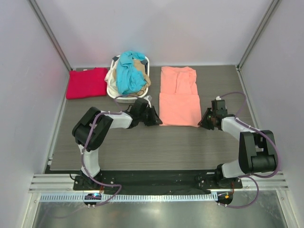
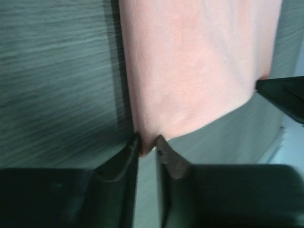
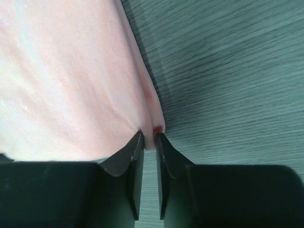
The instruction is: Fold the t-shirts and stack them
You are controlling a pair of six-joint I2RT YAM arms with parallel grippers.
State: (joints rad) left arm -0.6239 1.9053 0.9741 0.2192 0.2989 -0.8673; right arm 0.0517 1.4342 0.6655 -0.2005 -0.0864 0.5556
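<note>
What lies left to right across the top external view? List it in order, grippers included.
crimson t-shirt → white laundry basket → left gripper → salmon-pink t-shirt → right gripper

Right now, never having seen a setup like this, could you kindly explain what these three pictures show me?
These are two robot arms bolted at the near edge of a table. The wide picture looks down from above and behind them. The other two come from a small camera on each wrist, with that arm's own black fingers at the bottom. On the table lie a folded red t-shirt, a white laundry basket holding a blue t-shirt and some beige cloth, and a pink t-shirt lying flat. The left gripper pinches one near corner of the pink t-shirt, and the right gripper pinches the other.
</note>
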